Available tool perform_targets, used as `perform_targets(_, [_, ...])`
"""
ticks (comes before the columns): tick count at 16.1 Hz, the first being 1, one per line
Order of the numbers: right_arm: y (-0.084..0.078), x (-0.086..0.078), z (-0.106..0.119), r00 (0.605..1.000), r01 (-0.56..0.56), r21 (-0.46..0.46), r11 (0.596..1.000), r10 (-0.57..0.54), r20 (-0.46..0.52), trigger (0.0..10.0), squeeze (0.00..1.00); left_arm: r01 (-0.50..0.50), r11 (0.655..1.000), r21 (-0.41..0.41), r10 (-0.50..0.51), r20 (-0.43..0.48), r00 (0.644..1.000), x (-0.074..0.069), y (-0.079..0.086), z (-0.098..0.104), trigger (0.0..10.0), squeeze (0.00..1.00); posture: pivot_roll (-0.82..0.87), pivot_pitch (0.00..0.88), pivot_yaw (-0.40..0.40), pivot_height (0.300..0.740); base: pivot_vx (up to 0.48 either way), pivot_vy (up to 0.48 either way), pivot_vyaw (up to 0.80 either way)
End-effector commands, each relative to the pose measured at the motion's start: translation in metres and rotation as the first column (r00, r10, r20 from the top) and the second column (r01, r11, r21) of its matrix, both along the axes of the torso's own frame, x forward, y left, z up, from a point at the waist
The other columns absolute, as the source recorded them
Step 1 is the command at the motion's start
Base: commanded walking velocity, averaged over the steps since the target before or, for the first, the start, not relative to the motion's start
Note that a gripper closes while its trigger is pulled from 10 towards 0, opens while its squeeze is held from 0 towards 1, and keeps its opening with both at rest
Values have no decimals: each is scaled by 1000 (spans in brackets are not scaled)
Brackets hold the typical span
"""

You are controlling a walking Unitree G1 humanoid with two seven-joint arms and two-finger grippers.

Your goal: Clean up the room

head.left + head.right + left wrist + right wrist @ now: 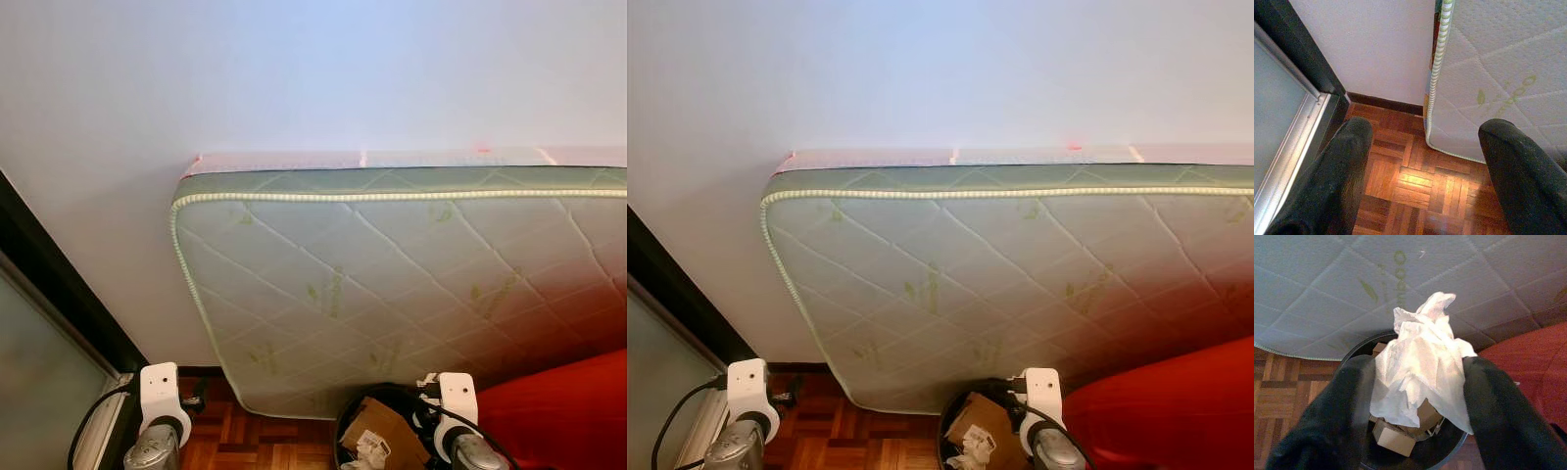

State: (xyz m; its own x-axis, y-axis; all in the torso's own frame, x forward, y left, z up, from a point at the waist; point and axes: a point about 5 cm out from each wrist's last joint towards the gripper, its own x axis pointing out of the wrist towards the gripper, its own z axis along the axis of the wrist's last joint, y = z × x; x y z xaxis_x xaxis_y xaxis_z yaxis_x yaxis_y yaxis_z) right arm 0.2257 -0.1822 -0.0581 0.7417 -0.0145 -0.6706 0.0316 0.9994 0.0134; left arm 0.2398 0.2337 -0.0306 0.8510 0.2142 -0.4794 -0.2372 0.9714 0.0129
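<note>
Right pincer (pixel 1418 396) grips crumpled white tissue (pixel 1422 369) above the black bin (pixel 1449 453); mattress (pixel 392 284) leans at 12 o'clock. Left pincer (pixel 1425 171) gapes wide.

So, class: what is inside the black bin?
Inside the black bin: brown cardboard boxes and crumpled paper. The right gripper holds white tissue above, hiding the rest.

Home bedroom, leaning mattress (pixel 411 294), parquet floor (pixel 1415 186)

Head eyes: facing 12 o'clock at the mattress (pixel 392 284).
Wrists: looking down close, sharing mattress and floor (pixel 1415 186).
</note>
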Motion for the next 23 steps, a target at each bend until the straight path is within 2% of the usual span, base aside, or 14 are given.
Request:
perform_targets(1, [1,-3,-2,1000,3,9,1000,-3,-20,10000,1000,-2,1000,4,2,-32,999,-5,3,-4,10000,0,66,0,-1,740,0,0,0])
perform_targets(11, [-3,-5,-3,999,22,18,1000,-21,-26,10000,1000,6,1000,5,-6,-51,999,-6,5,-5,10000,0,68,0,1,740,0,0,0])
perform_targets(16, [4,-12,-9,998,-21,56,998,25,-63,10000,1000,4,1000,7,-3,-50,999,-6,7,-4,10000,0,70,0,-1,740,0,0,0])
perform_targets(17, [3,-12,-9,998,-12,45,999,15,-62,10000,773,3,1000,7,-3,-49,999,-6,7,-4,10000,0,69,0,-2,740,0,0,0])
perform_targets(18, [2,-13,-9,998,1,40,999,1,-60,10000,0,4,1000,8,-3,-54,999,-7,7,-5,10000,0,70,0,-2,740,0,0,0])
perform_targets(23, [-2,-10,-7,998,26,39,999,-24,-50,10000,0,-8,1000,-2,8,-148,989,-25,5,-20,10000,0,67,0,-5,740,0,0,0])
